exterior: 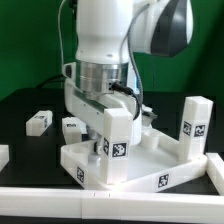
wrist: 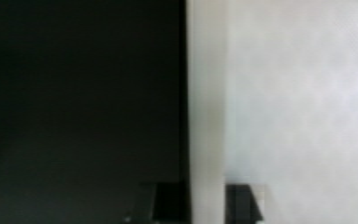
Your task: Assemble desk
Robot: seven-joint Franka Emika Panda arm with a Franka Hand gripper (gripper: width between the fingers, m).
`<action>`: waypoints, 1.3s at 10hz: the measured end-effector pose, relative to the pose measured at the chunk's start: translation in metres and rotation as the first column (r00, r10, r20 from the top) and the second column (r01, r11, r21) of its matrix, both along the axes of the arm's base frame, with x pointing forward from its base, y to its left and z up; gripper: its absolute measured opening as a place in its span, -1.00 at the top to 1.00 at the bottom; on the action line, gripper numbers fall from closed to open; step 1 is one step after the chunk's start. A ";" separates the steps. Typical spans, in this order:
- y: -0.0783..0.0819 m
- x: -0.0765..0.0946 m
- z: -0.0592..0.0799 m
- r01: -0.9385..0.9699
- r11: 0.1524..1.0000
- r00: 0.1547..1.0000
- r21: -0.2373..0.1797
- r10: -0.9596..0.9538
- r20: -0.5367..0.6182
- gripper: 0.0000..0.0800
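Black table under my arm, white desk tabletop panel lying flat on it, loose leg on its side toward the exterior view's left, second leg near it, long white border rail along the front.

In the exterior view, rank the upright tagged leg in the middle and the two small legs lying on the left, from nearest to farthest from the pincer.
1. Upright leg: right beside the pincer, standing at a corner of the tabletop.
2. Nearer lying leg: a little toward the exterior view's left.
3. Outer lying leg: farther toward that same left.
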State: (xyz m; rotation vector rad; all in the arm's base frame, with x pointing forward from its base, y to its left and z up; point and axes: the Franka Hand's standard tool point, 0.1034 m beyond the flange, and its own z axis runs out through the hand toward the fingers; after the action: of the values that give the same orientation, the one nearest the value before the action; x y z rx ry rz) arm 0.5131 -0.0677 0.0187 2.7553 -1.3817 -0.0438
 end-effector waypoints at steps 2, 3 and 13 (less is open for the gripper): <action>-0.002 0.000 0.000 -0.146 0.989 0.989 0.007 0.146 -0.004 0.84; -0.002 0.000 0.000 -0.189 0.982 0.982 0.009 0.189 -0.005 0.84; 0.018 0.023 -0.003 -0.754 0.656 0.656 0.016 0.755 -0.028 0.84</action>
State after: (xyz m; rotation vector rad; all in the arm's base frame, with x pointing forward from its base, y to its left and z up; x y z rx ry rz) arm 0.5365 -0.0499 0.0153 3.0621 -0.1126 -0.0480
